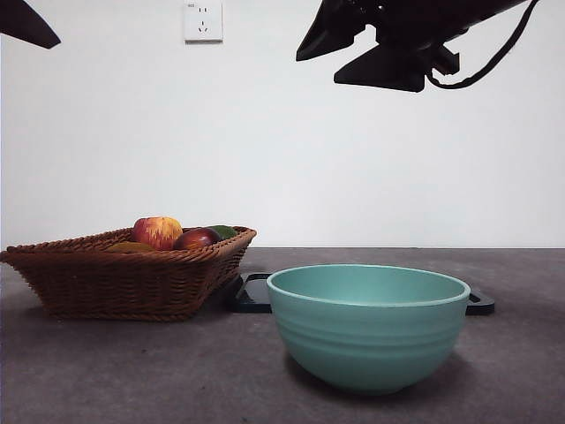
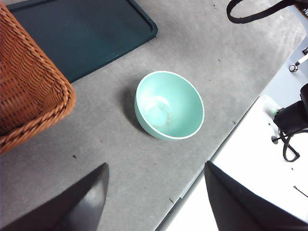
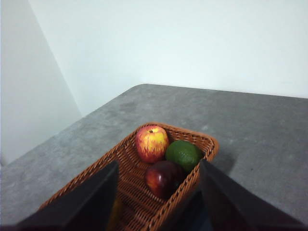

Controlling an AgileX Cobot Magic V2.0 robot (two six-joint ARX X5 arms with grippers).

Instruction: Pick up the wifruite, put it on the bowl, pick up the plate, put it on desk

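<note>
— At lower right of the front view, what stands on the desk (image 1: 132, 371)?
— The bowl (image 1: 368, 327), empty. High above, the right gripper (image 3: 159, 192) hangs partly open over the basket (image 1: 124, 274), holding nothing.
— And the left gripper (image 2: 156, 192)?
— Also open, empty.

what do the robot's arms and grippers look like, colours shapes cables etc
Both are matte black with no visible markings. The left gripper has two broad, flat fingers tapering to points. The right gripper has the same wedge-shaped black fingers. In the front view, an angular black arm trails a looping black cable.
</note>
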